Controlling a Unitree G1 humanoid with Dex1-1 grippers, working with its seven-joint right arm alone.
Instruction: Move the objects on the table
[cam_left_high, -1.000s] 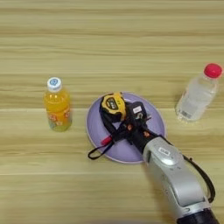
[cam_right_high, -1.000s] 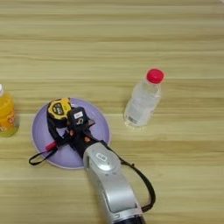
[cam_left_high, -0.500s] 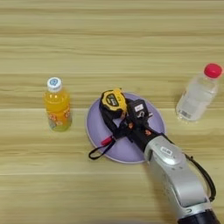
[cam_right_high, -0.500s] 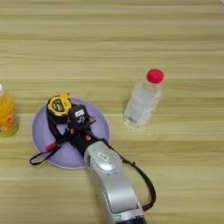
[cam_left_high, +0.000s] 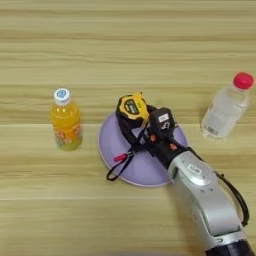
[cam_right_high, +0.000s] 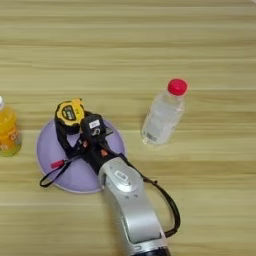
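Wide light wooden counter (cam_left_high: 125, 45) w/ long horizontal grain fills both views. Round lilac plate (cam_left_high: 112, 145) sits near centre, flat on the wood.

Yellow-black tape measure (cam_left_high: 132, 106) is held in the right claw at the plate's far rim, lifted and tilted up. Its black strap (cam_left_high: 121, 165) runs down across the plate & loops off the near-left rim onto the counter. A slim red-and-black pen (cam_left_high: 121, 157) lies on the plate's left-near part, red end pointing left, black part running right toward the claw.

Right arm's silver forearm (cam_left_high: 205, 200) comes in from the bottom right, a black cable looping beside it. The right claw (cam_left_high: 150, 136) is over the plate, just beside & near-right of the tape measure, black parts overlapping the strap & pen end. Fingers blend w/ the black strap & housing, but they're pinching the tape measure.

Small orange juice bottle (cam_left_high: 65, 120) w/ white cap stands upright on the counter left of the plate, near it but apart. Clear bottle (cam_left_high: 225, 109) w/ red cap is to the right of the plate, apart from it & from the arm; seems upright, leaning look from the cam angle.
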